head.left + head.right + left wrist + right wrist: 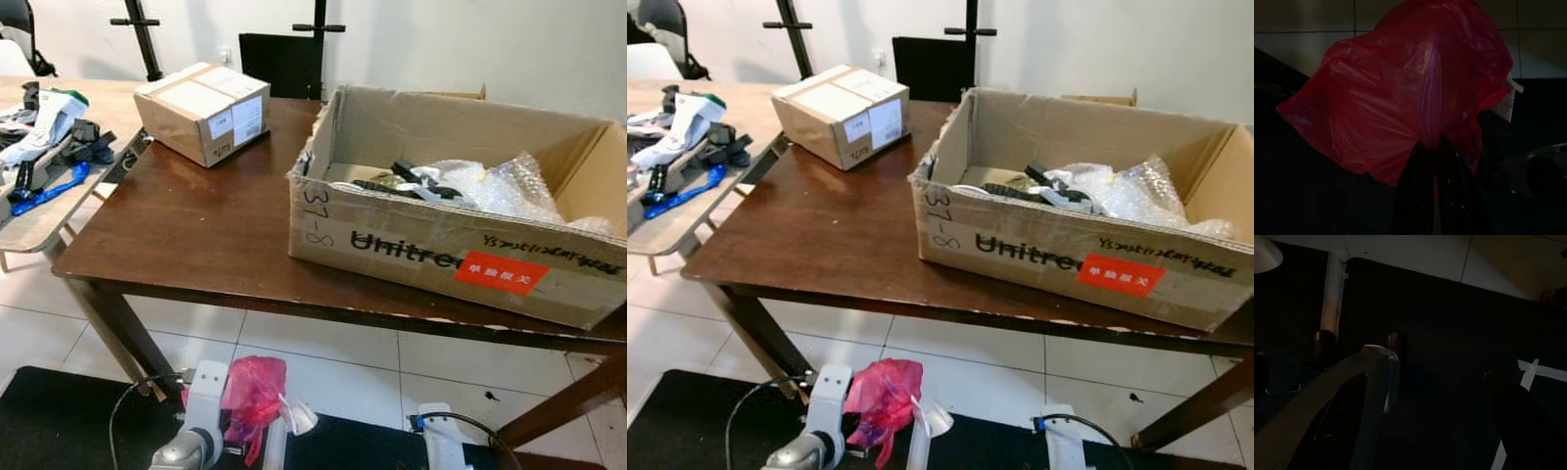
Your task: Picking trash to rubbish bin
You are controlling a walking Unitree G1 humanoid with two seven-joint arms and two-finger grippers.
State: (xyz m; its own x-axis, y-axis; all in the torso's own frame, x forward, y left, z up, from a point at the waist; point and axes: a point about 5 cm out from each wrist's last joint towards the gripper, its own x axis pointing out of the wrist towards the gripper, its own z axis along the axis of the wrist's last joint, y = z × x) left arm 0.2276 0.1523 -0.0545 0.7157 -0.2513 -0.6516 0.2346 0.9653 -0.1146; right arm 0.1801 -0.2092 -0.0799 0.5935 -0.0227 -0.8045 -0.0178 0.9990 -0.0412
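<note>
White floor tiles (323, 343) and a black mat (69, 421) lie below my head camera, and ahead stands a dark brown wooden tabletop (206, 225), smooth and slightly glossy. On its right half sits a large open corrugated cardboard box (431, 250), creased at the corners, printed with black lettering and carrying a red label (501, 273). Inside it I see crinkled bubble wrap (509, 186) and some black pieces (416, 181) I cannot identify. Toward the far left corner of the tabletop rests a smaller taped cardboard box (203, 111) with white stickers. Left of that is a paler wooden table (44, 220) cluttered with a blue strap (44, 193) and dark gear.

Low in the head views, my left gripper (1437, 161) holds a red plastic bag (252, 394), thin, wrinkled and translucent. It is in the air above the mat, in front of the near table edge and well apart from the large box. From the left wrist camera, the bag billows over the black fingers (1418, 196), which are pinched together on its bunched lower part, and a small white printed slip (1508, 100) shows at its edge, a detail the head views barely give.

My right wrist camera is very dark; I make out the right gripper (1449, 431), its fingers (1520, 421) spread apart with nothing between them, over the mat.
</note>
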